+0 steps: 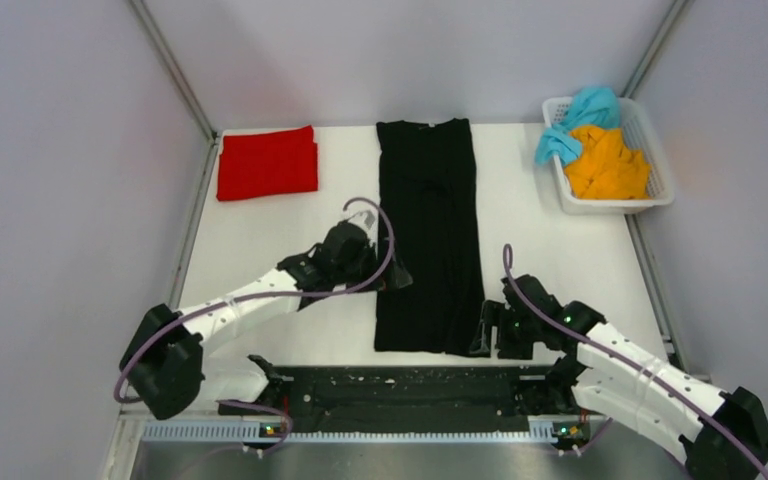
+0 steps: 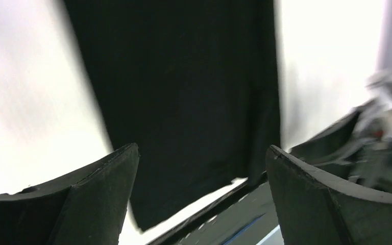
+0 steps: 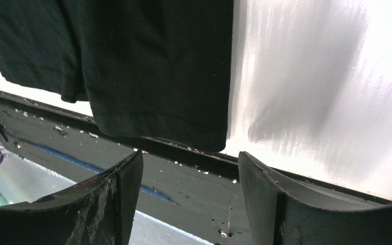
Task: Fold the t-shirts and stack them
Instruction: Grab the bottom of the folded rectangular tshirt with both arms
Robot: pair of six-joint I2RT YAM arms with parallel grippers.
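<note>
Walls [image 1: 60, 150]: pale grey panels closing in the desk on the left, far and right sides.

Desk [image 1: 260, 240]: white top, with a dark strip [image 1: 400, 390] along the near edge.

Black t-shirt [image 1: 430, 230]: mid-desk, flat, folded lengthwise into a long narrow band. Collar at the far edge, hem by the near edge.

Left arm [image 1: 250, 300]: stretched low from the near left corner, angled toward the centre. Left jaws released and holding nothing, right at the band's left edge, in its near half; they are raised clear of the cloth.

Right arm [image 1: 620, 370]: stretched low from the near right corner, pointing left. Right jaws released and holding nothing, beside the band's near right corner; the wrist view shows the hem just ahead of the spread fingers [image 3: 107, 204].

Red t-shirt [image 1: 267, 163]: folded rectangle at the far left corner, well apart from the black one.

Basket [image 1: 643, 125]: white mesh, far right corner.

Orange t-shirt [image 1: 608, 165]: crumpled in the basket's near part.

Teal t-shirt [image 1: 585, 110]: crumpled at the basket's far end, spilling over its left rim.
</note>
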